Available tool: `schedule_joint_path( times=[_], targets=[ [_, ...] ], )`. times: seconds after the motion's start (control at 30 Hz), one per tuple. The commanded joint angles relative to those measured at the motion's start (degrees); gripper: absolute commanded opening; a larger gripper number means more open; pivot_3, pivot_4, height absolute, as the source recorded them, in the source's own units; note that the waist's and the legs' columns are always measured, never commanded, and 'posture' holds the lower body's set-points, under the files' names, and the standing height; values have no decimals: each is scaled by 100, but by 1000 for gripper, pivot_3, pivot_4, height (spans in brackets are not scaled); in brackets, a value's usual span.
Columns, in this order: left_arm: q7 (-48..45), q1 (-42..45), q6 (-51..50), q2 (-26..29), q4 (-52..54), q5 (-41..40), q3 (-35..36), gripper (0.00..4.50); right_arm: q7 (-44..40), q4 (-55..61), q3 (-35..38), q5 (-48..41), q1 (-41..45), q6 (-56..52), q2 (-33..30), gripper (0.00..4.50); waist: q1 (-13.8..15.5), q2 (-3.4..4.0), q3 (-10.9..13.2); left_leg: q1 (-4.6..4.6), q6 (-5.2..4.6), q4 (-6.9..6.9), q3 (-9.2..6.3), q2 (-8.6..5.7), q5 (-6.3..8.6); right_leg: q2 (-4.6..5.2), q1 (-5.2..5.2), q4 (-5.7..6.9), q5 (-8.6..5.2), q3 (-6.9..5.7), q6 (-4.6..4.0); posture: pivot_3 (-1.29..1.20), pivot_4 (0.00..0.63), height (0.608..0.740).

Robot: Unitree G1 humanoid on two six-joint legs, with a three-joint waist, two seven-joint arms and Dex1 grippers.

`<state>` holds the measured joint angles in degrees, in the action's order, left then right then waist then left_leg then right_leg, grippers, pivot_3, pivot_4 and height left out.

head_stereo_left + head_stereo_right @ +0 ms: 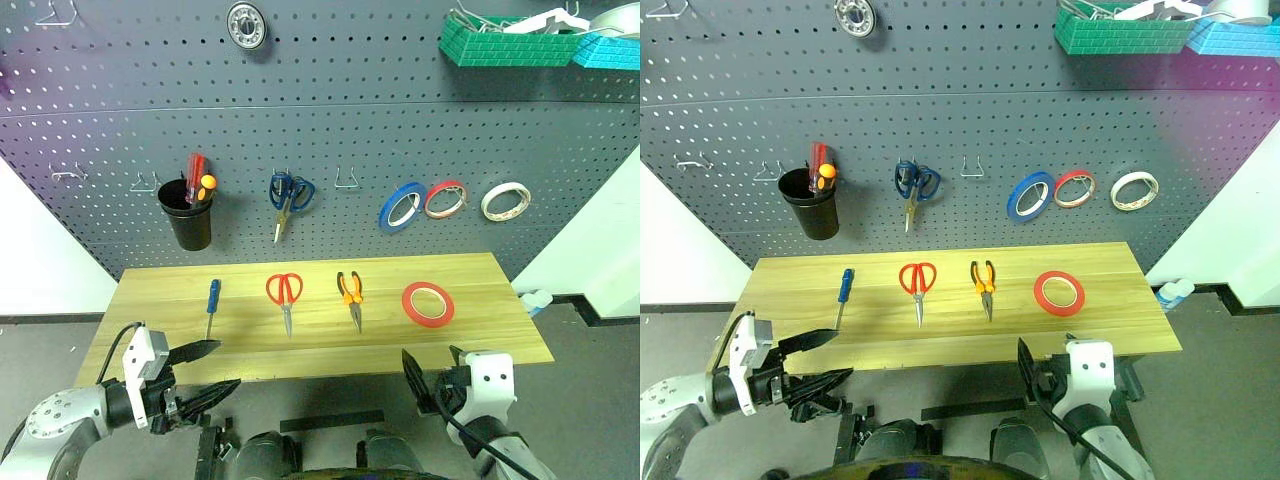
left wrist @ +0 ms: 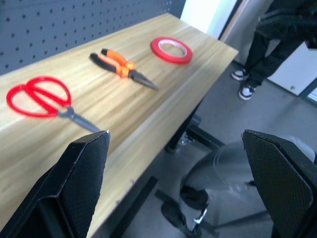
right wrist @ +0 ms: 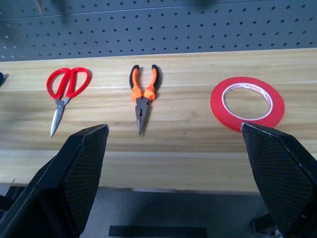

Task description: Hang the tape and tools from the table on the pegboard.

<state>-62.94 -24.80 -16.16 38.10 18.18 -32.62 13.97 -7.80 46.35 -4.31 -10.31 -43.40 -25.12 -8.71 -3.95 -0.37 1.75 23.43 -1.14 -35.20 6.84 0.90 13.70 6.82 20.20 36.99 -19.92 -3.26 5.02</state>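
On the wooden table [image 1: 480, 340] lie, from left to right, a blue-handled screwdriver [image 1: 211, 305], red-handled scissors [image 1: 285, 296], orange-and-black pliers [image 1: 351, 296] and the red ring of tape [image 1: 428, 304]. The dark grey pegboard [image 1: 300, 120] rises behind the table. My left gripper [image 1: 228, 364] is open at the table's front left edge, short of the screwdriver, with nothing between its fingers. Below the front edge, in front of the tape, my right gripper [image 1: 430, 356] is open and empty. The right wrist view shows the scissors [image 3: 67, 89], pliers [image 3: 143, 94] and tape [image 3: 247, 103] ahead of it.
On the pegboard hang a black cup [image 1: 187, 215] with red and orange screwdrivers, blue scissors [image 1: 289, 195], a blue roll [image 1: 402, 205], a red-edged roll [image 1: 446, 198] and a whitish roll [image 1: 505, 200]. An empty hook [image 1: 347, 180] sits between them. A person's legs [image 2: 262, 49] stand beyond the table's right end.
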Motion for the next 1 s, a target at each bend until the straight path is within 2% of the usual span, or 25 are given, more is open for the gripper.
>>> schedule_joint_path(
  times=[0.03, 0.3, 0.47, 0.73, 1.0],
  targets=[
    [183, 29, -280, 79, 429, -207, 65, 4473, 5, 393, -41, -74, -125, -23, -36, 4500, -2, 6, 8, 0, 0, 1, 0, 0, 0, 0, 0, -1, 0, 0, 0, -99, 43, 740],
    [455, 165, -729, 92, 830, -348, 13, 4473, -18, 420, 6, -91, -163, -24, -68, 4500, 3, 6, 36, 0, 0, 3, 0, 1, 0, 0, 2, -2, -4, 0, -7, -100, 40, 740],
    [423, 163, -671, 53, 751, -274, -46, 4473, -13, 354, -52, -35, -184, -42, -86, 4500, -3, 7, 44, 0, 0, 7, 0, 1, 0, 0, 3, -5, -5, 0, -8, -102, 37, 740],
    [437, -51, -641, 50, 855, -273, -62, 4473, -45, 646, -57, -95, -535, -83, -162, 4500, 1, 6, 185, 4, 0, 13, 0, 1, 0, 1, 5, -13, -5, 1, -9, -95, 90, 740],
    [819, -25, -1137, 177, 1455, -618, 100, 4473, -87, 755, -34, -150, -705, -81, -218, 4500, 7, -8, 275, 15, -1, 34, -1, 1, 1, 0, 8, -49, -5, 0, -9, -84, 91, 740]
  ],
)
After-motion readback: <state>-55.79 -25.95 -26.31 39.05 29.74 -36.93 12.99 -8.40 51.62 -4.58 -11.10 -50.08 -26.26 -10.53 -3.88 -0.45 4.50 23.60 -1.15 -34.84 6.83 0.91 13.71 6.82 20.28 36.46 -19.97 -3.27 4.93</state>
